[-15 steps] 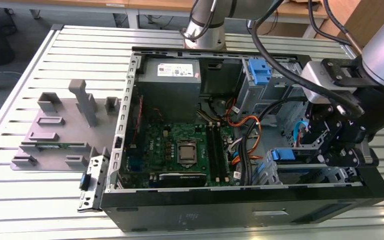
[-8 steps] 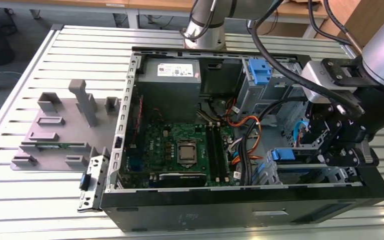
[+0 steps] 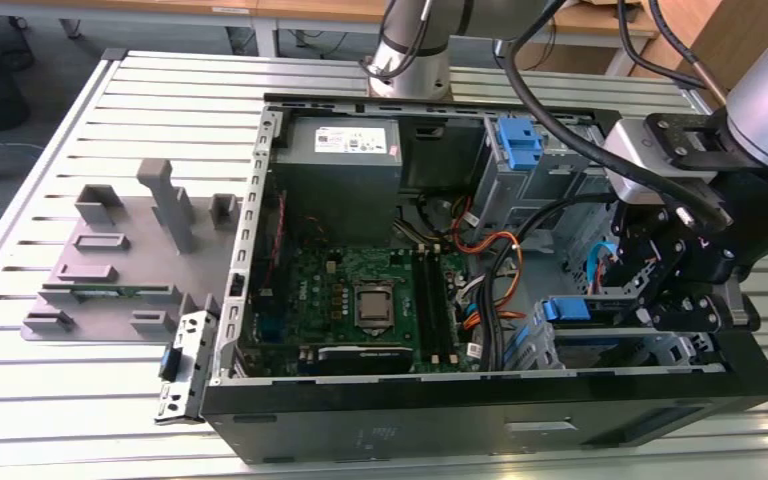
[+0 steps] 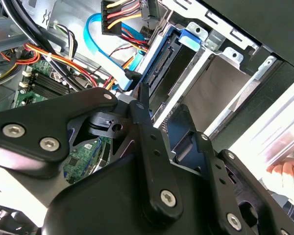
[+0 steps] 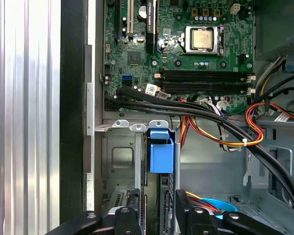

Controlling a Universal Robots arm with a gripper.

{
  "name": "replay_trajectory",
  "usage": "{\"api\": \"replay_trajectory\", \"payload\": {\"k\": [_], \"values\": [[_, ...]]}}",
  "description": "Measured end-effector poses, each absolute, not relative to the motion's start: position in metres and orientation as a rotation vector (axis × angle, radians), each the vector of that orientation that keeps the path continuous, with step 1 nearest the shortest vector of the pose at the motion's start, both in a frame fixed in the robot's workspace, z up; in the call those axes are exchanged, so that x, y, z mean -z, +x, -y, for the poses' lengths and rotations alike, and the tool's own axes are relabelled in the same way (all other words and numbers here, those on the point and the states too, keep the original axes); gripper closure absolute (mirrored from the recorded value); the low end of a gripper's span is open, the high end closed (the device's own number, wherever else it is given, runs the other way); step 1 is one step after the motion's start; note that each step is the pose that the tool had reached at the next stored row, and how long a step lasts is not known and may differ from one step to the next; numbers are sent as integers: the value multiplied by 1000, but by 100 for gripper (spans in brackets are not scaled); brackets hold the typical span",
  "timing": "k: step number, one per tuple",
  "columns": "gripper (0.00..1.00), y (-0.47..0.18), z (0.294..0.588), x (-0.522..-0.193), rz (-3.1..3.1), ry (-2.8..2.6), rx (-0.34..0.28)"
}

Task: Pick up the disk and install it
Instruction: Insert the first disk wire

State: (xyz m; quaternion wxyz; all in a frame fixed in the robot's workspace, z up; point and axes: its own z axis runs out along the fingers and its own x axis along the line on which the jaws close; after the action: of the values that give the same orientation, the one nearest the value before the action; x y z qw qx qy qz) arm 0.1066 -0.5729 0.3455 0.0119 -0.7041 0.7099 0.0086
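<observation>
The disk (image 5: 161,155) stands on edge in the drive cage (image 5: 121,156) at the case's front corner. Its blue carrier tab points toward the motherboard. In the exterior view that tab (image 3: 566,309) shows at the cage's inner end, on the exterior view's right. My gripper (image 5: 157,218) hangs directly over the disk's other end and straddles it. The second wrist view has the gripper (image 4: 161,110) in front of the disk's blue-framed edge (image 4: 162,58). In the exterior view the gripper (image 3: 678,300) reaches down into the cage.
The open computer case (image 3: 491,395) lies on a slatted metal table (image 3: 37,420). Black, orange and yellow cables (image 5: 220,125) run beside the cage. A lone blue bracket (image 3: 520,140) and a grey power-supply box (image 3: 341,150) sit at the far side. A hand (image 4: 289,171) rests outside the case.
</observation>
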Motion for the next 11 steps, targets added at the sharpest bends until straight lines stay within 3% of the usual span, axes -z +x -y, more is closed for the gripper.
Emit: {"api": "replay_trajectory", "payload": {"k": [11], "values": [[58, 107, 573, -353, -2214, -2195, -27]]}}
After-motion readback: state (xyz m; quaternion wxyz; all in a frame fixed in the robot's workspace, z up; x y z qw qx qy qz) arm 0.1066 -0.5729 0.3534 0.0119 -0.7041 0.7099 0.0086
